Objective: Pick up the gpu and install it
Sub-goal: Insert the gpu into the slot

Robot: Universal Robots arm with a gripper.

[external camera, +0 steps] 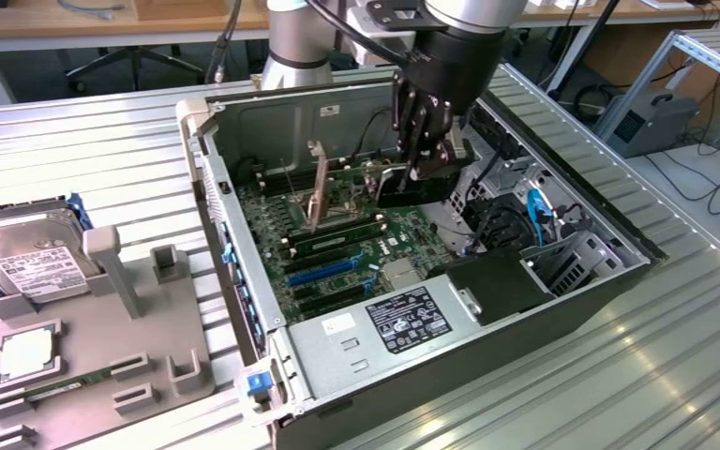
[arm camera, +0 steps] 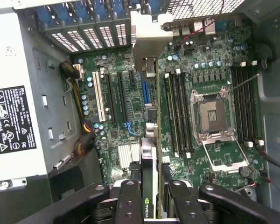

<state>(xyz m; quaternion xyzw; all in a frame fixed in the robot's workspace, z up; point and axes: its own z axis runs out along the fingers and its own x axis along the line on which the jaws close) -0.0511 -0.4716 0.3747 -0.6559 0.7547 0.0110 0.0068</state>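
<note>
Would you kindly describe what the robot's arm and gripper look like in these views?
The arm is built of smooth silver-grey cylindrical segments, with black cables running beside its wrist. The gripper is matt black and blocky, with long linked fingers. The wrist view shows round fasteners set into them. No markings are legible.

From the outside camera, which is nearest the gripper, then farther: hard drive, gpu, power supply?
1. gpu, held in the gripper, inside the case.
2. power supply, at the case's near end.
3. hard drive, outside the case, exterior view's left.
</note>
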